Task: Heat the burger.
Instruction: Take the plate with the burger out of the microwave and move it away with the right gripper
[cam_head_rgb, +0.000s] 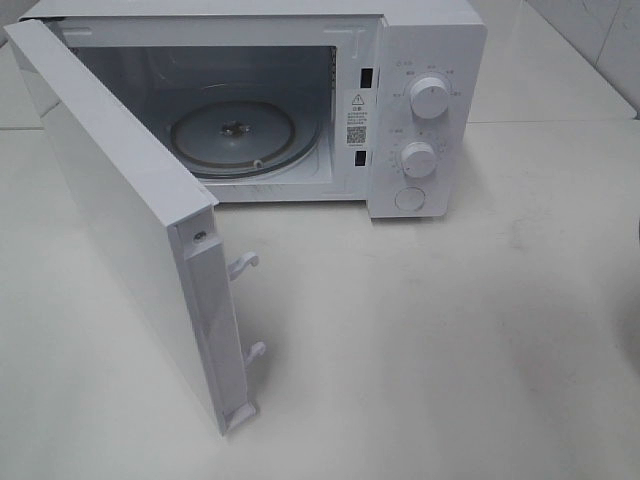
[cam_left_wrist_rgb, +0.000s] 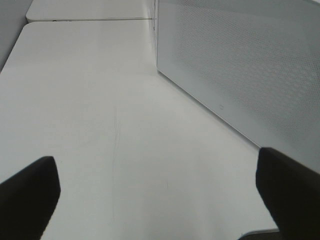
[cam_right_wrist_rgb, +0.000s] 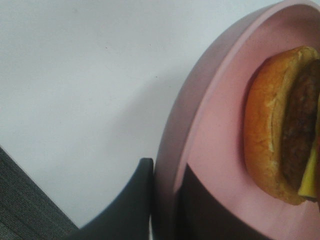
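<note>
The burger (cam_right_wrist_rgb: 267, 135) shows only in the right wrist view: a golden bun, a dark patty and a yellow slice, sitting on a pink round plate (cam_right_wrist_rgb: 215, 110). My right gripper (cam_right_wrist_rgb: 167, 205) is shut on the plate's rim, one finger (cam_right_wrist_rgb: 132, 205) outside and one inside. My left gripper (cam_left_wrist_rgb: 157, 200) is open and empty above the white table (cam_left_wrist_rgb: 100, 100), beside the microwave door's outer face (cam_left_wrist_rgb: 240, 65). Neither gripper, the burger nor the plate shows in the exterior high view.
The white microwave (cam_head_rgb: 430, 60) stands at the back of the table (cam_head_rgb: 430, 350). Its door (cam_head_rgb: 120, 200) is swung wide open to the front left. The glass turntable (cam_head_rgb: 235, 135) inside carries nothing. Two knobs (cam_head_rgb: 428, 97) are on its right panel.
</note>
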